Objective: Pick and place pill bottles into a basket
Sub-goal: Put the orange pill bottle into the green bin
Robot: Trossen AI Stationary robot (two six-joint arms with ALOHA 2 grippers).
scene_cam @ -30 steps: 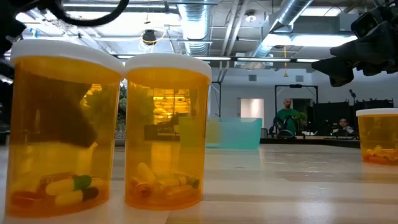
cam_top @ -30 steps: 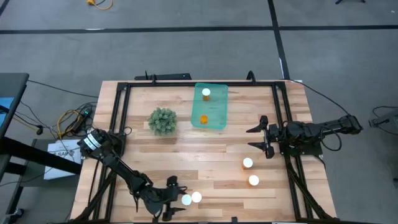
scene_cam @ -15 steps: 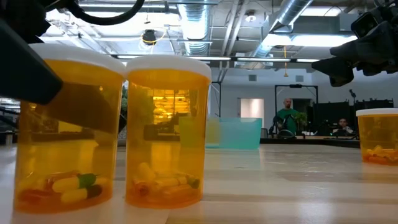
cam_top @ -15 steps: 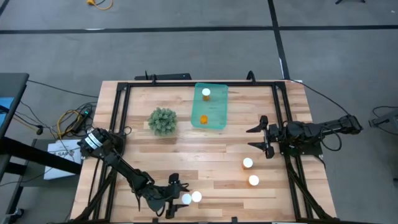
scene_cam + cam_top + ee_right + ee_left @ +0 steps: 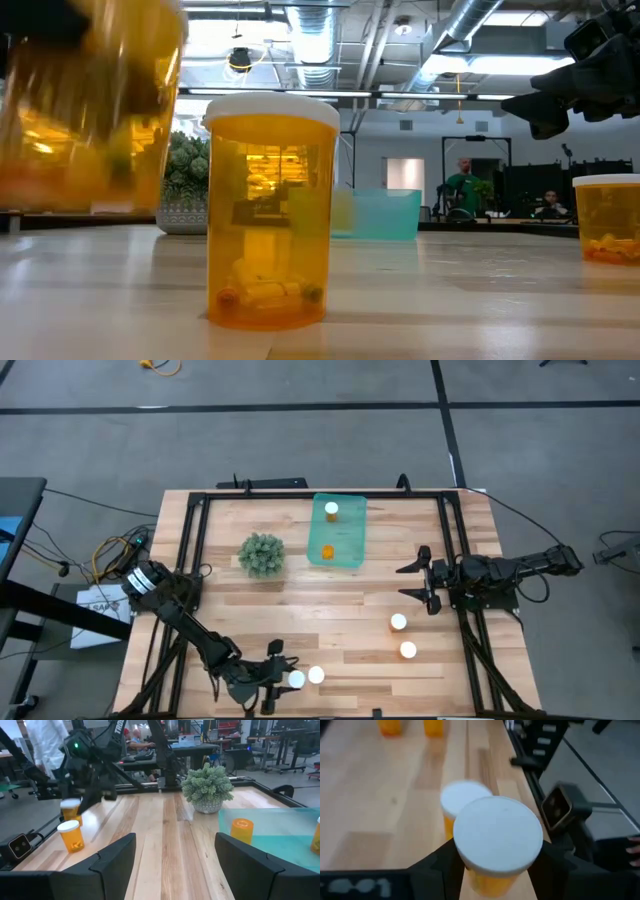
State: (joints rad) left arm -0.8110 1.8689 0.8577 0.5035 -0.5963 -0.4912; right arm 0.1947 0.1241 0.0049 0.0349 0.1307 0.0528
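My left gripper (image 5: pixel 288 680) is at the table's near edge, shut on a pill bottle (image 5: pixel 497 840), orange with a white cap. In the low view this bottle (image 5: pixel 90 100) hangs blurred above the table. A second bottle (image 5: pixel 316 676) stands on its base just right of it. Two more bottles (image 5: pixel 398 622) (image 5: pixel 408 650) stand at the near right. The teal basket (image 5: pixel 337 530) at the far middle holds two bottles (image 5: pixel 331 510) (image 5: pixel 327 551). My right gripper (image 5: pixel 425 582) hovers open at the right, its fingers around nothing. My left gripper pinches the bottle's orange body (image 5: pixel 490 880) just under the white cap, one dark finger (image 5: pixel 445 870) on each side. The fingers come in about level from the table's left. The bottle is lifted clear of the table; the cap hides the exact place of contact.
A bushy green plant (image 5: pixel 262 554) in a pot stands left of the basket. Black frame rails (image 5: pixel 190 560) run along the table's left, right and far sides. Bare wood lies between the plant, the basket and the near bottles. People (image 5: pixel 45 740) show in the room beyond.
My left gripper has shut on the left of the two near bottles and raised it. That bottle stood on the table beside its neighbour a second ago and now hangs clear above it. The neighbour has stayed where it was.
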